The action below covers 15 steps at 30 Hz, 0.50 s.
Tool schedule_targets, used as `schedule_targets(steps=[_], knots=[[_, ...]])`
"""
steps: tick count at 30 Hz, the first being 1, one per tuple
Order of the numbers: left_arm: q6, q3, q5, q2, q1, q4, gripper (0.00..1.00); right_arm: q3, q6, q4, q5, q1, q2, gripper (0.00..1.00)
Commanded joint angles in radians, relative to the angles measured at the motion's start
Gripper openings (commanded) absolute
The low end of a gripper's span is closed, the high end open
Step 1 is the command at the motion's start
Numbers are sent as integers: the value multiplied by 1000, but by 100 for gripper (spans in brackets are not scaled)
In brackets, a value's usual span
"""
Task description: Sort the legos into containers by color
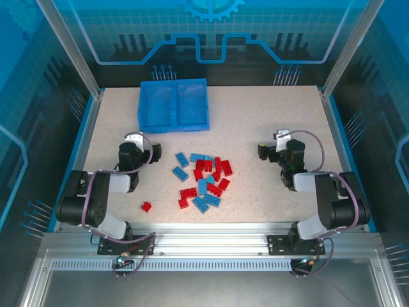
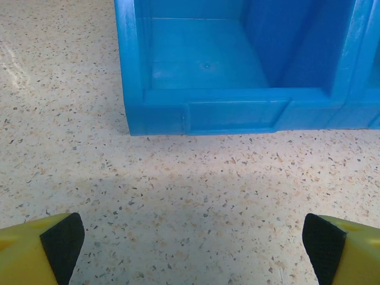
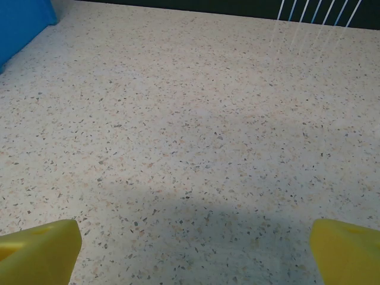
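Several red and light blue legos [image 1: 204, 181] lie in a loose heap at the table's middle, and one red lego [image 1: 146, 206] sits apart at the near left. The containers, two compartments of a blue bin [image 1: 174, 123], stand at the back; both look empty from above. My left gripper [image 1: 137, 142] rests left of the heap, open, facing the bin's left compartment [image 2: 205, 56] with bare table between its fingertips [image 2: 193, 243]. My right gripper [image 1: 279, 142] sits right of the heap, open over bare table [image 3: 193, 243], nothing held.
The speckled table [image 1: 255, 121] is ringed by a blue rim and dark enclosure walls with metal posts [image 1: 70, 45]. A corner of the bin [image 3: 21, 24] shows at the upper left of the right wrist view.
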Motion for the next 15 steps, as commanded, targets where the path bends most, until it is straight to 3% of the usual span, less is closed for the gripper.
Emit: schedule_targets(steps=[1, 15], knots=[[-3, 15, 28, -8, 10, 12, 99, 15, -11, 9, -16, -7, 4, 100], [-3, 16, 29, -9, 10, 12, 99, 14, -9, 10, -24, -12, 4, 100]])
